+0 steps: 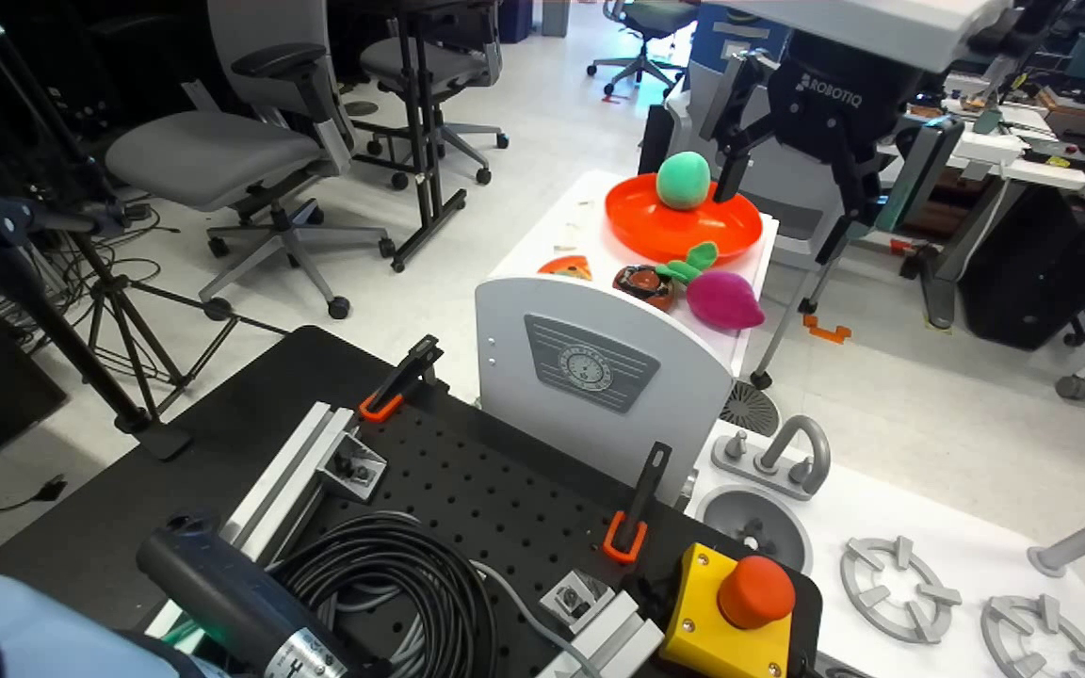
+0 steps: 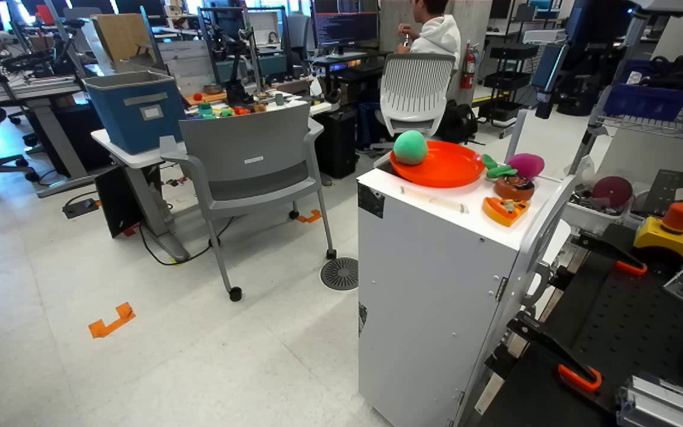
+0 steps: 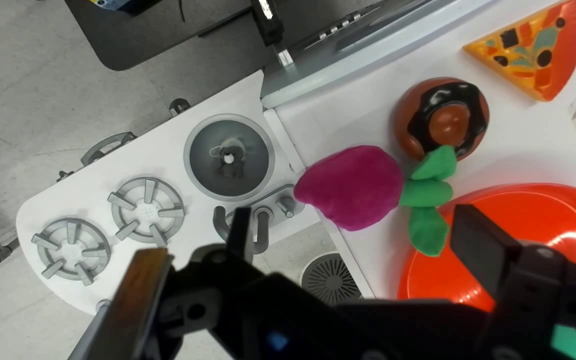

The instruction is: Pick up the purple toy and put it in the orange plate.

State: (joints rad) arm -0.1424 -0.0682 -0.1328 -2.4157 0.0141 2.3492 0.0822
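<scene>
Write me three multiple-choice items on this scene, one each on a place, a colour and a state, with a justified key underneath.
1. Where does the purple toy lie?
A. In the sink
B. On the white top, outside the orange plate
C. Inside the orange plate

2. What colour is the ball in the orange plate?
A. Blue
B. Yellow
C. Green

3. What state is the end effector in?
A. Open, holding nothing
B. Shut on the purple toy
C. Shut on the ball

1: B, since the wrist view shows it on the white top, beside the orange plate.
2: C, since both exterior views show a green ball there.
3: A, since the wrist view shows it spread wide, clasping nothing.
</scene>
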